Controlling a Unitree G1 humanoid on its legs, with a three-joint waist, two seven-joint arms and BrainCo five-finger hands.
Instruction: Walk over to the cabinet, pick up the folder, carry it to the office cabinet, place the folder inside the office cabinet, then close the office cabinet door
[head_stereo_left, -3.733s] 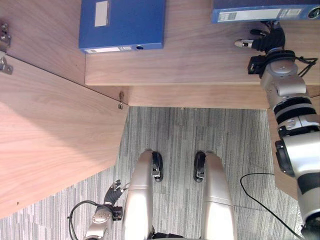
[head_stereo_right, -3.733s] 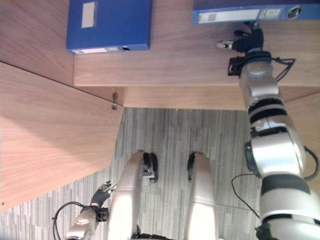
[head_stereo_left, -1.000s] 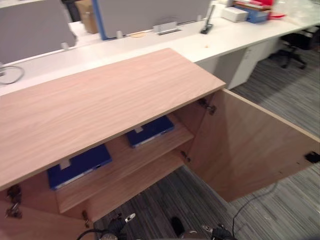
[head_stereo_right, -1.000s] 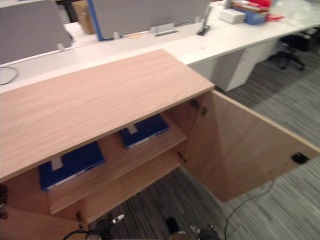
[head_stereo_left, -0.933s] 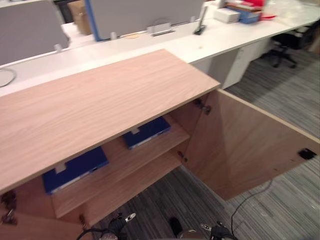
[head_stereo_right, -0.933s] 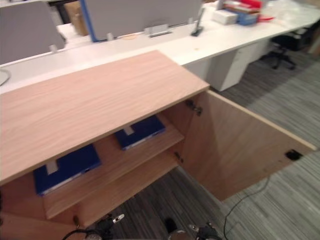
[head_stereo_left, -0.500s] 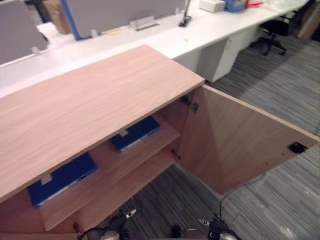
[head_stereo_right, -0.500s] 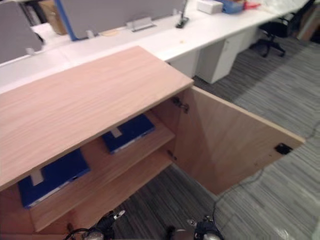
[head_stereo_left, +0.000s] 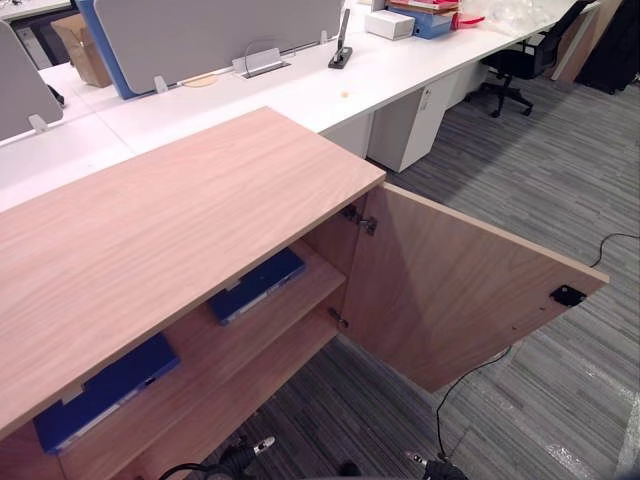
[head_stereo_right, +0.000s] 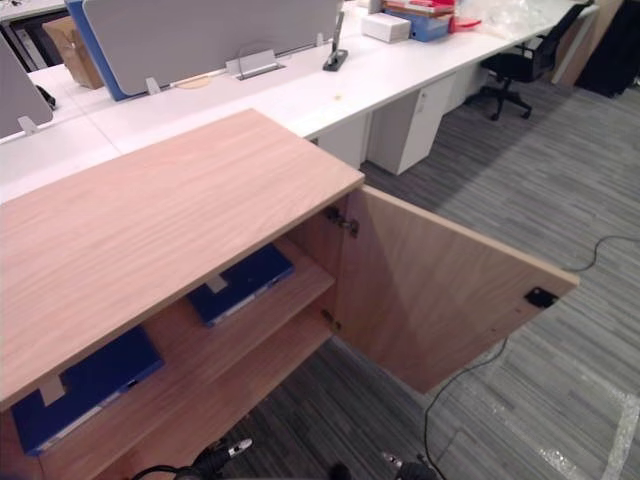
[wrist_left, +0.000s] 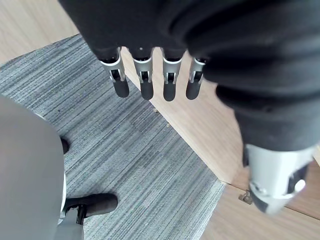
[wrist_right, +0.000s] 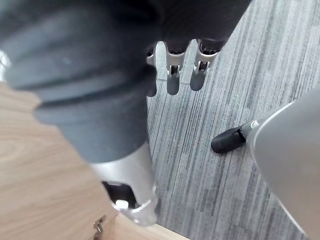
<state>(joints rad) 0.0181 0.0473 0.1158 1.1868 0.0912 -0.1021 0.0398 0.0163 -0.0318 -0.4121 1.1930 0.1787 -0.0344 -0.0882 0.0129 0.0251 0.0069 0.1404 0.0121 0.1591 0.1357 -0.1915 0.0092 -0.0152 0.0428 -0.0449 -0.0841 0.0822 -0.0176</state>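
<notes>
Wooden office cabinet (head_stereo_left: 180, 215), door (head_stereo_left: 450, 295) open, on grey carpet (head_stereo_left: 545, 175).
Shelf (head_stereo_left: 312, 283): left folder (head_stereo_left: 100, 392), right folder (head_stereo_left: 258, 285); white desk (head_stereo_left: 300, 85) beyond; left hand (wrist_left: 146, 82), right hand (wrist_right: 172, 80) released, empty.

Blue folder (head_stereo_left: 255, 285), light wood-grain cabinet (head_stereo_left: 180, 220), grey striped carpet (head_stereo_left: 560, 190), white desk (head_stereo_left: 300, 85).

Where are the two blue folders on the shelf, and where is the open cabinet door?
left folder (head_stereo_left: 105, 388): left eye view, middle of its blue cover.
right folder (head_stereo_left: 256, 284): left eye view, middle of its blue cover.
open door (head_stereo_left: 455, 290): left eye view, middle of its inner wooden face.
</notes>
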